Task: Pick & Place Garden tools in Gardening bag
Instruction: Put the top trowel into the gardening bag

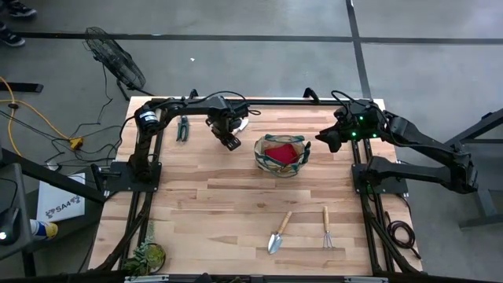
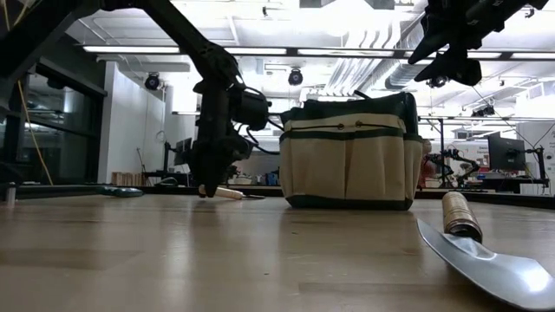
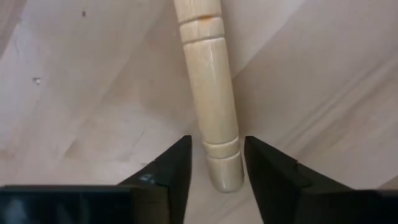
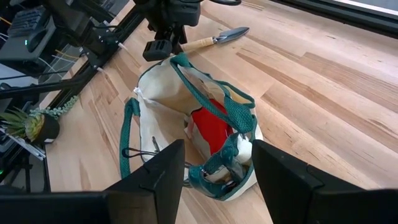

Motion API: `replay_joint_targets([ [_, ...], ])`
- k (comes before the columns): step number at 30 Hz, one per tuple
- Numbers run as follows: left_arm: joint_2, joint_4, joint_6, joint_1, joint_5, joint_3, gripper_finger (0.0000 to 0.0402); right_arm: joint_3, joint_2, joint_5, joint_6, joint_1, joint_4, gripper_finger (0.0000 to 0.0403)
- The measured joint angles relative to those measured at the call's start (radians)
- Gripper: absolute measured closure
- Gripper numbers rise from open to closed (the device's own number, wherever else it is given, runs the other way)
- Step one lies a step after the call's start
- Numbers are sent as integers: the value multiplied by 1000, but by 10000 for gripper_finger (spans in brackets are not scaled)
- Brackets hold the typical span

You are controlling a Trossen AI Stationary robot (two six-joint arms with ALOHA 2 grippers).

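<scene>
I am closing my left pincer (image 3: 214, 163) on the wooden handle of a trowel (image 3: 210, 87) lying on the bench (image 1: 220, 204) at the far left, just left of the gardening bag (image 1: 281, 155). The fingers are straddling the handle's butt end, apart and not yet clamped; its long axis is running straight away between them. My right pincer (image 4: 214, 168) is hanging released above the bag. The second trowel (image 1: 278, 233) and the rake (image 1: 327, 228) are lying near right

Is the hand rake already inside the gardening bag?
No. The hand rake lies on the table, beside a trowel, apart from the gardening bag.
</scene>
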Motion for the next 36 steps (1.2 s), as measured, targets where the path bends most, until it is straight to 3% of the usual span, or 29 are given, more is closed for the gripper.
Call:
replay_joint_targets([
  [7, 0, -2, 0, 0, 24, 0, 338, 0, 0, 0, 0, 0, 0, 224],
  [16, -1, -118, -1, 0, 229, 40, 339, 0, 0, -10, -16, 0, 4, 224],
  [25, -2, -361, 0, 1, 372, 279, 339, 0, 0, -47, -115, 44, 191, 224],
  [30, -2, -469, 5, 9, 435, 456, 339, 0, 19, 42, -238, 160, 361, 224],
  [36, -2, -576, 17, 41, 506, 650, 339, 0, 102, 251, -472, 336, 554, 224],
])
